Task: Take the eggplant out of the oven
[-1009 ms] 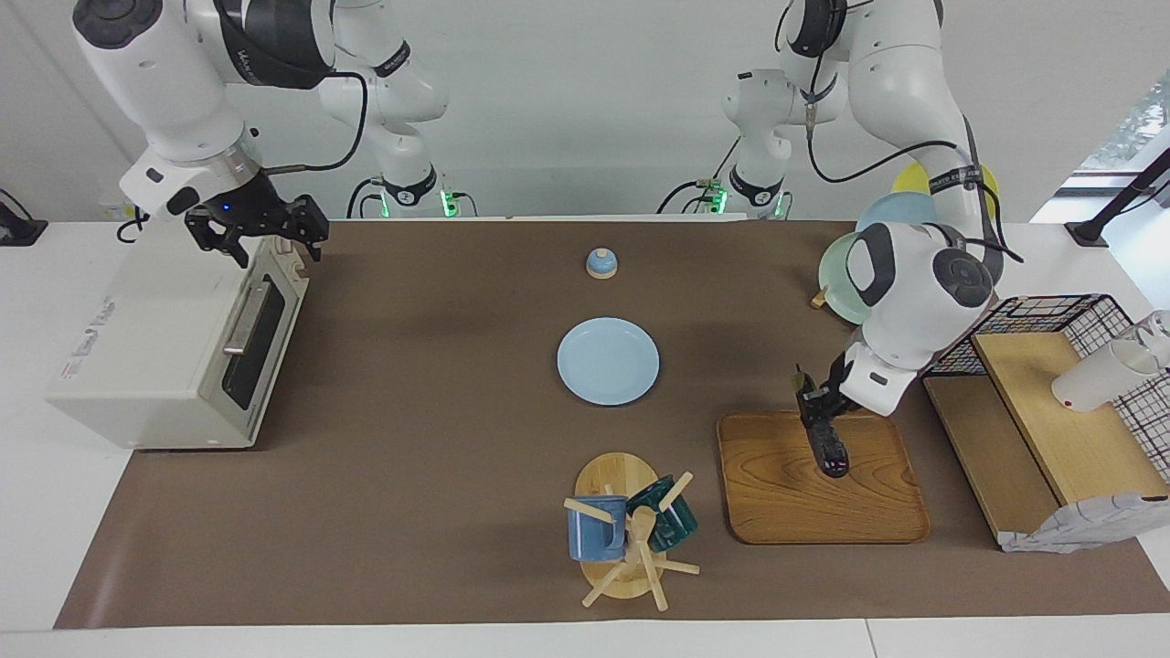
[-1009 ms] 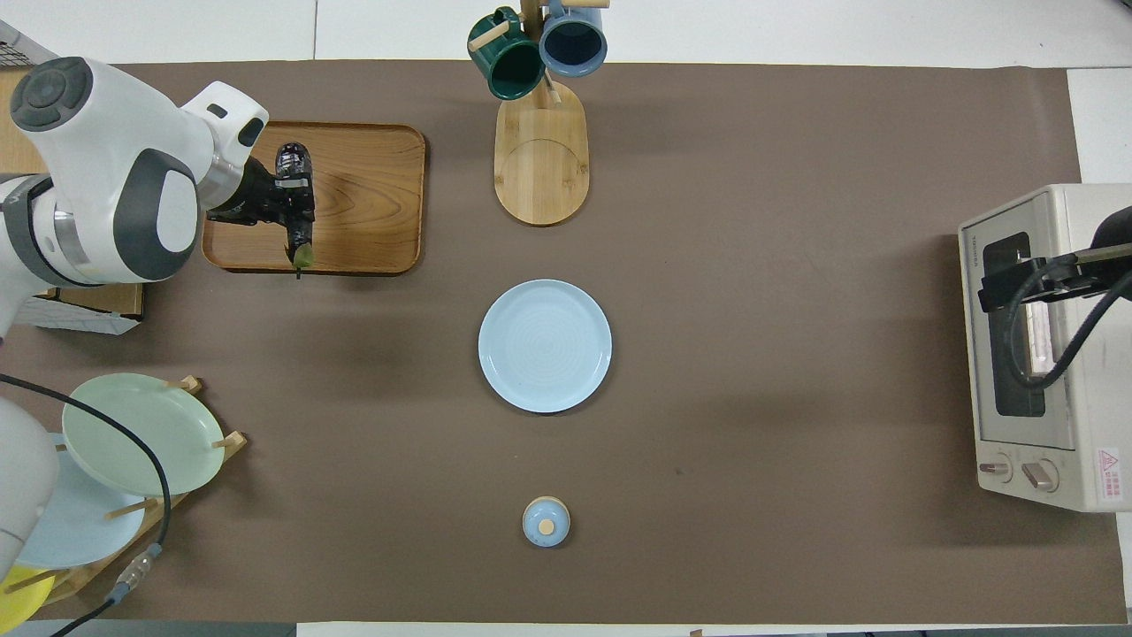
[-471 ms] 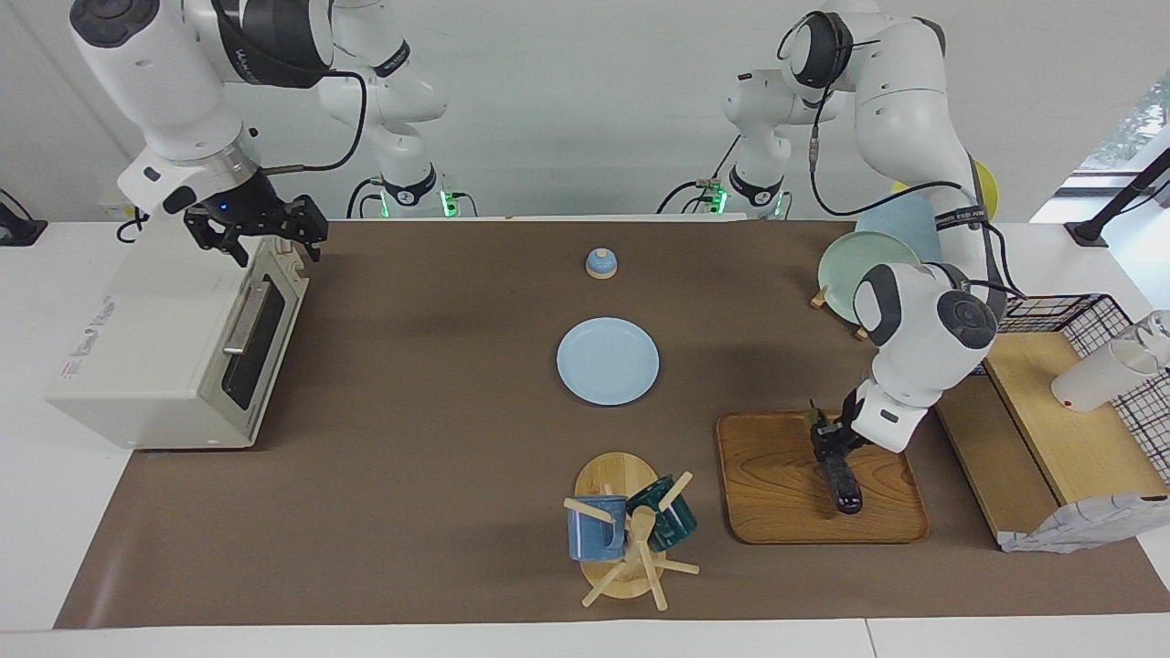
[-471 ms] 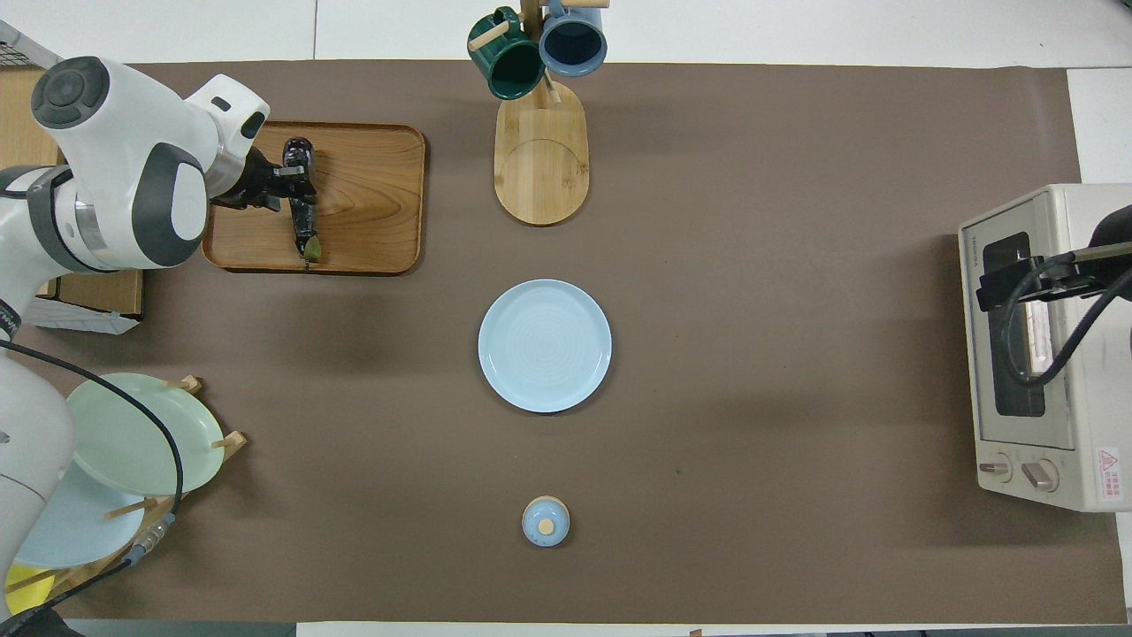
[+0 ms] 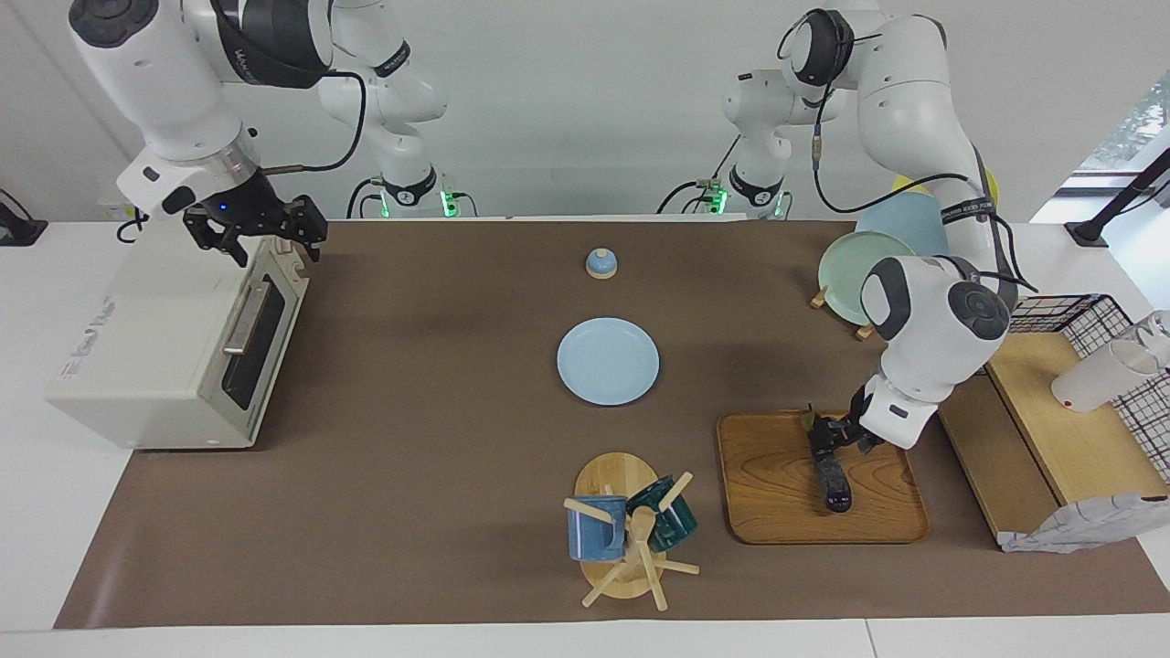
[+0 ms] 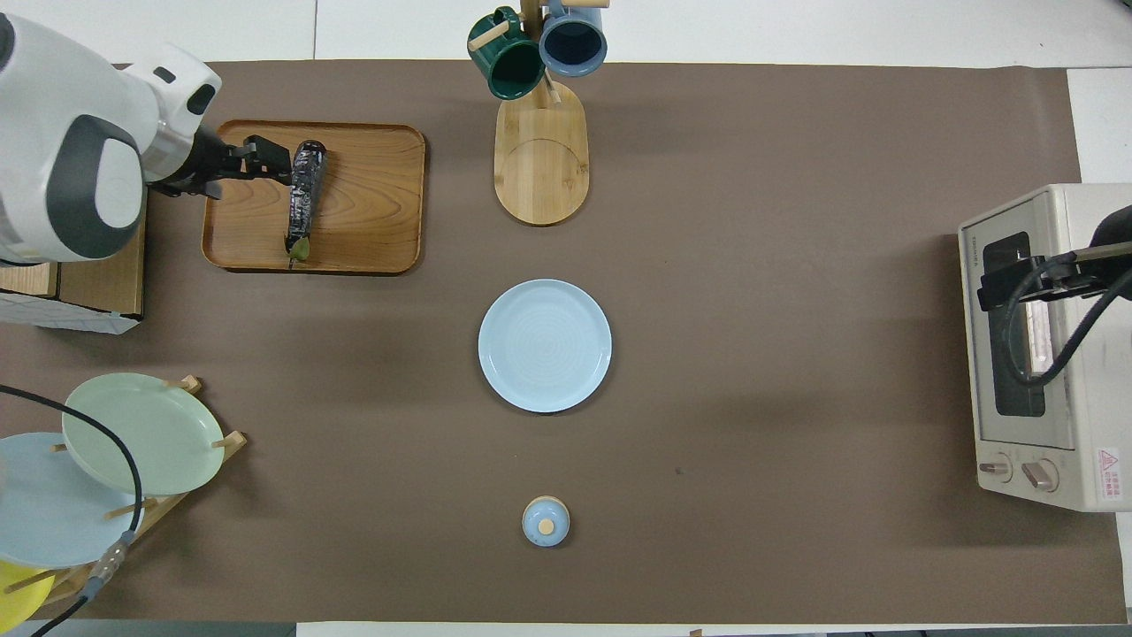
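The dark purple eggplant (image 5: 834, 482) lies flat on the wooden tray (image 5: 777, 498) at the left arm's end of the table, its green stem toward the robots. It also shows in the overhead view (image 6: 303, 196) on the tray (image 6: 371, 195). My left gripper (image 5: 834, 437) (image 6: 258, 159) is open and above the tray's edge, beside the eggplant and apart from it. The off-white oven (image 5: 155, 347) (image 6: 1052, 354) stands at the right arm's end with its door shut. My right gripper (image 5: 263, 230) (image 6: 1008, 283) is open and empty above the oven's top front edge.
A light blue plate (image 5: 608, 361) lies mid-table. A mug tree (image 5: 631, 530) stands farther from the robots, a small blue bell (image 5: 600, 263) nearer. A plate rack (image 5: 859, 265) and a wire basket shelf (image 5: 1065, 315) with a white cup (image 5: 1097, 376) are by the tray.
My left gripper lowered the eggplant onto the tray, let it go and drew back sideways from it. The right arm has barely moved.
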Controlling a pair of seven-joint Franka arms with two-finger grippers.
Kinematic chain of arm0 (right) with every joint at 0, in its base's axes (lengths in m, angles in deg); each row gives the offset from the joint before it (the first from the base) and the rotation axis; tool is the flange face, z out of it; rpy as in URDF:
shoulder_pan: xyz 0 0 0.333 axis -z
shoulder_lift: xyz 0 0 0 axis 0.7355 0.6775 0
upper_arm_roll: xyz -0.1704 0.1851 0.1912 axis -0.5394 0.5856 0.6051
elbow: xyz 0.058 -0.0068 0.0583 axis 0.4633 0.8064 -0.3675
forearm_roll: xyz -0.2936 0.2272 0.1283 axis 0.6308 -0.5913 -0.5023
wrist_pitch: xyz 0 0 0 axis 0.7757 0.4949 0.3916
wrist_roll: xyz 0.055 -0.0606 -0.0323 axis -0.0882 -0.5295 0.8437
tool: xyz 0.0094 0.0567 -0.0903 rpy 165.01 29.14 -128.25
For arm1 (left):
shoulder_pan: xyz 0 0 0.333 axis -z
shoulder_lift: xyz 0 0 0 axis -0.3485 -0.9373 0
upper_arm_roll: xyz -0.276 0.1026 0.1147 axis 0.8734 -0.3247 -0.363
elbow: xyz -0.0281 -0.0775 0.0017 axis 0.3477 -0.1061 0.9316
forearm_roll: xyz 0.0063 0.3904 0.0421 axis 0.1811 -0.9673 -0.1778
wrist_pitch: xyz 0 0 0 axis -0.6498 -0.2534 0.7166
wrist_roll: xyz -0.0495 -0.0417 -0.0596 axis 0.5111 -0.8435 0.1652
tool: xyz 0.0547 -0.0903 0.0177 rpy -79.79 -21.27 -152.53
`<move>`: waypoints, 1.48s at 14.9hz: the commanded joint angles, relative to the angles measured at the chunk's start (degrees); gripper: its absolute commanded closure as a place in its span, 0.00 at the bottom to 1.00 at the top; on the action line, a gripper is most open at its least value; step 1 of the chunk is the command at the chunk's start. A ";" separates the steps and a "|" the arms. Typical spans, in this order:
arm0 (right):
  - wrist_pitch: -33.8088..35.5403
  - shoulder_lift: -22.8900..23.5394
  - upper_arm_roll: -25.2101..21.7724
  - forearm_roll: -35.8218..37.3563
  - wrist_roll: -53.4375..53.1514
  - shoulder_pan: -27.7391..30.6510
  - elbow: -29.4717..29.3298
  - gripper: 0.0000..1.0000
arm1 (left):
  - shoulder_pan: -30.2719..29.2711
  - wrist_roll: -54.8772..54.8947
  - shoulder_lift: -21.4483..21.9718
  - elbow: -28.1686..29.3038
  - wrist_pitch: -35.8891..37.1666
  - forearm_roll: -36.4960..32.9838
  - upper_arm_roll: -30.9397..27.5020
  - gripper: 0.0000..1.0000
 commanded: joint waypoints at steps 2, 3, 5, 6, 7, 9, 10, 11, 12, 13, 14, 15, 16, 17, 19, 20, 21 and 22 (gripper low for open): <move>1.06 -0.15 -0.02 -1.54 -0.87 0.28 -0.35 0.00 | -0.54 1.10 11.09 1.69 11.87 -3.44 -0.57 0.00; 1.06 -0.15 -0.02 -1.54 -0.87 0.20 -0.35 0.00 | -0.54 1.19 13.38 2.74 14.25 -3.54 -0.57 0.00; 0.97 -0.15 -0.02 -1.54 -0.87 0.20 -0.35 0.00 | -0.54 3.12 18.57 5.46 18.74 -3.54 -0.48 0.00; 0.97 -0.15 -0.02 -1.54 -0.87 0.20 -0.44 0.00 | -0.54 3.39 20.51 6.60 20.15 -3.54 -0.48 0.00; 0.97 -0.15 -0.02 -1.54 -0.87 0.20 -0.44 0.00 | -0.54 3.65 21.92 8.01 20.95 -3.54 -0.48 0.00; 1.06 -0.15 -0.02 -1.54 -0.87 0.20 -0.44 0.00 | -0.19 2.87 24.47 12.21 20.70 -3.54 -0.48 0.00; 1.06 -0.15 -0.02 -1.54 -0.87 0.20 -0.35 0.00 | -0.10 2.60 25.52 14.33 19.82 -3.45 -0.48 0.00; 1.06 -0.15 -0.02 -1.54 -0.87 0.20 -0.35 0.00 | 0.08 3.03 25.62 14.70 19.29 -3.45 -0.57 0.00; 0.97 -0.15 -0.10 -1.54 -0.87 0.20 -0.44 0.00 | 0.25 2.95 25.54 14.44 19.11 -3.11 -0.74 0.00; 0.97 -0.15 -0.02 -1.54 -0.87 0.20 -0.35 0.00 | 0.43 2.95 25.10 13.57 19.63 -2.84 -0.83 0.00; 1.06 -0.15 -0.02 -1.54 -0.87 0.20 -0.35 0.00 | 0.52 2.78 24.66 12.34 20.25 -2.75 -0.83 0.00; 0.97 -0.15 -0.02 -1.54 -0.87 0.20 -0.35 0.00 | 0.69 2.78 24.22 10.76 21.56 -2.66 -0.83 0.00; 1.06 -0.15 -0.02 -1.54 -0.87 0.20 -0.44 0.00 | 1.04 2.78 23.69 9.09 23.14 -2.23 -0.83 0.00; 1.06 -0.15 -0.02 -1.63 -0.87 0.20 -0.44 0.00 | 1.22 2.78 23.34 8.03 24.29 -2.31 -0.92 0.00; 1.06 -0.15 -0.02 -1.54 -0.87 0.20 -0.44 0.00 | 1.57 2.95 23.51 7.85 24.48 -2.40 -1.53 0.00; 1.06 -0.15 -0.02 -1.54 -0.87 0.20 -0.44 0.00 | 1.48 3.04 23.51 7.93 24.13 -2.31 -1.45 0.00; 0.97 -0.15 -0.10 -1.54 -0.87 0.20 -0.35 0.00 | 1.40 3.04 23.51 7.93 24.12 -2.31 -1.45 0.00; 0.97 -0.15 -0.10 -1.54 -0.87 0.20 -0.35 0.00 | 1.40 3.04 23.51 7.85 24.30 -2.31 -1.45 0.00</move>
